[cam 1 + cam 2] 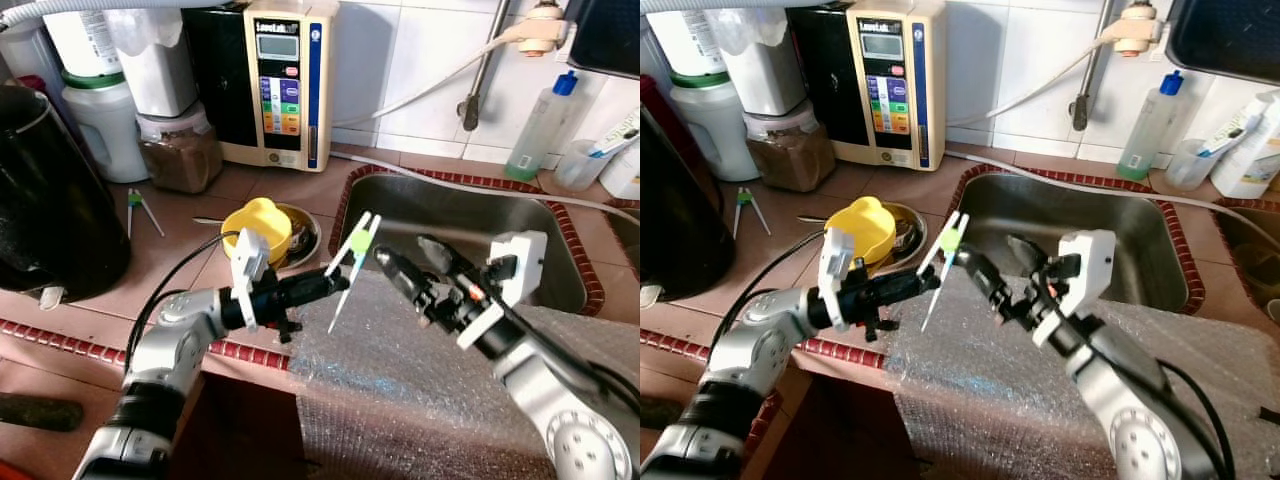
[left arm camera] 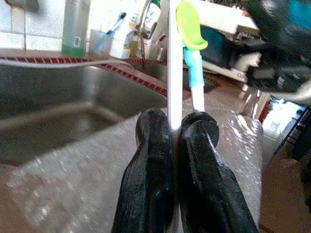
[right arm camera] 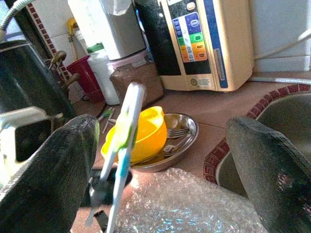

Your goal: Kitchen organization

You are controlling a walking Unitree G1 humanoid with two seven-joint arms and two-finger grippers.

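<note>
- Gripping the white training chopsticks [image 1: 352, 262] with our left gripper [image 1: 335, 283], fingers clenched on the lower shafts; the green-and-blue hinge end points up and away over the bubble wrap [image 1: 420, 400].
- Our right gripper [image 1: 412, 262] sits just beside the chopsticks, on the sink [image 1: 560, 270] side, fingers spread apart, not touching them.
- In the right wrist view the chopsticks stand between the two spread fingers [image 3: 46, 174], nearer one of them.
- Behind the left gripper: a yellow bowl [image 1: 258, 226] in a metal dish [image 1: 305, 240] on the tiled counter [image 1: 180, 260].
- A second pair of chopsticks [image 1: 137, 208] lies near the brown jar [image 1: 180, 152].
</note>
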